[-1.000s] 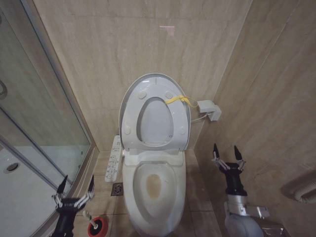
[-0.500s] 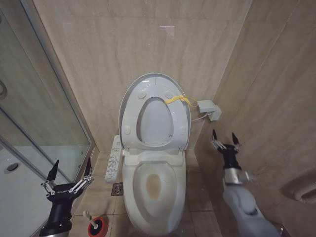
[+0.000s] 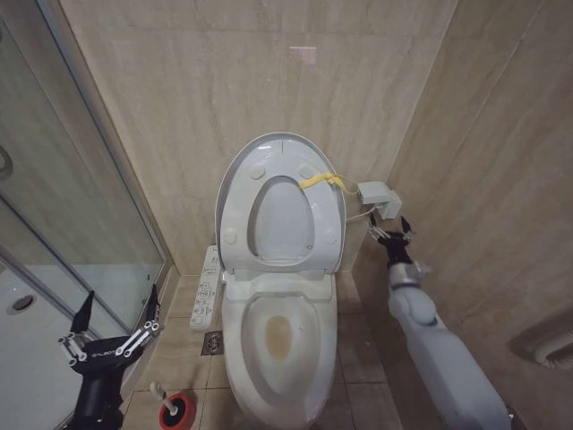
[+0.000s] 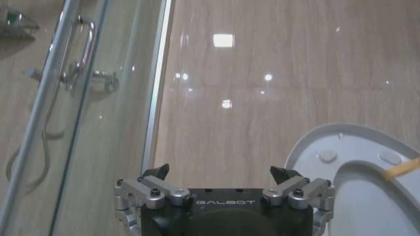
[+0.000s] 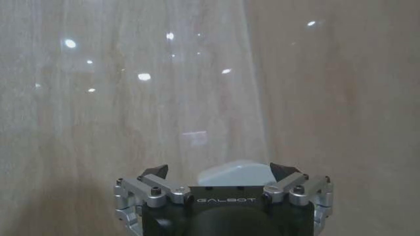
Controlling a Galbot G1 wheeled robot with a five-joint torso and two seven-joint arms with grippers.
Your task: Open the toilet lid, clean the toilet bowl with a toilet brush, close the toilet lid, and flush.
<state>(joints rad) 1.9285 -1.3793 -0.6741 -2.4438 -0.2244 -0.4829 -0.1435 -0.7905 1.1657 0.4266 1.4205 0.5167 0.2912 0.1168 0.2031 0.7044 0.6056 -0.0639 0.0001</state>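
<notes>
Large glossy white plastic oval toilet lid [image 3: 285, 152] stood raised against the beige tiled wall, w/ the white seat ring [image 3: 279, 215] lifted flat against it and a small yellow strap [image 3: 320, 181] at the lid's right edge. Below lay the white ceramic oval toilet bowl [image 3: 279, 345], uncovered, brownish stain in its basin. Slim white-handled toilet brush [image 3: 162, 395] sat in a small red cup-shaped holder [image 3: 178, 412] on the floor left of the bowl, nr the left gripper [image 3: 112, 322], which hung low beside the glass shower door [image 3: 54, 224], fingers spread wide, empty. Right gripper [image 3: 392, 231] was raised just beside a small white box [image 3: 380, 198] mounted on the wall right of the lid; its jaws stood apart, nothing between them. White control panel [image 3: 207, 287] ran along the bowl's left side.
</notes>
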